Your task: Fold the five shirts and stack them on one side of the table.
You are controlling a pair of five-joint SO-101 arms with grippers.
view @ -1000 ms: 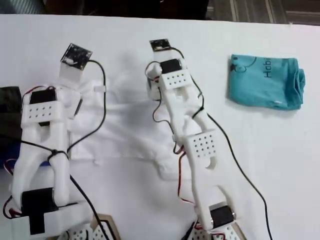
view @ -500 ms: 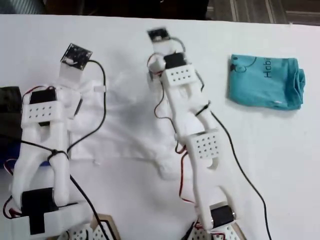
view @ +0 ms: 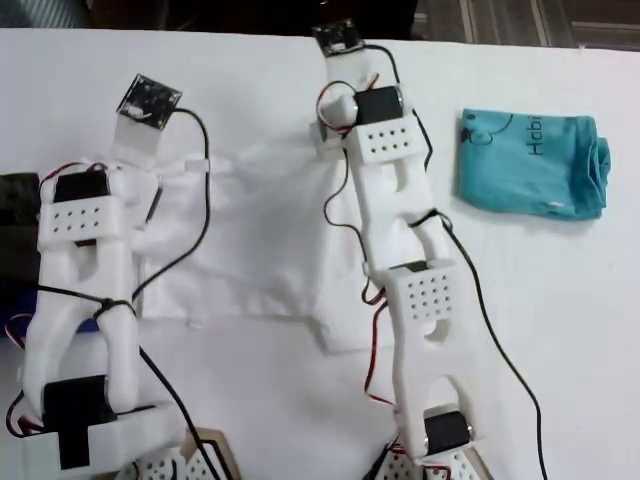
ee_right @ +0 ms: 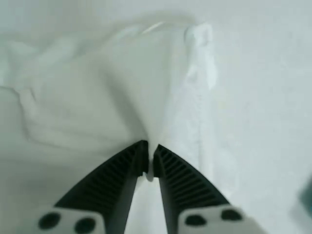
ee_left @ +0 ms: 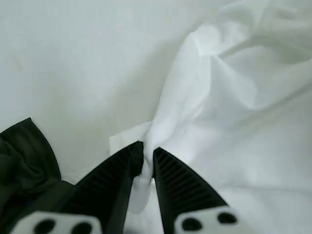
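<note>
The left pincer (ee_left: pixel 147 163) and right pincer (ee_right: pixel 148 161) each pinch the white shirt (view: pixel 260 250), centre frame. The right one has climbed toward the upper edge, pulling the cloth taut, probably to spread it for folding. A folded teal shirt (view: pixel 530 165) lies upper right.

A white shirt (view: pixel 255 245) lies spread and wrinkled on the surface (view: pixel 570 330), which is nearly the same colour. Along its far edge two bits of cloth are drawn up into peaks. One is pinched tight in the left tool (ee_left: pixel 147 163) and the other in the right tool (ee_right: pixel 150 161), with creased fabric running between them. A teal shirt (view: pixel 530 165) with dark print lies folded into a flat rectangle, well apart on the right side. A dark shirt (view: pixel 15 205) lies bunched at the left edge, near the white one.
</note>
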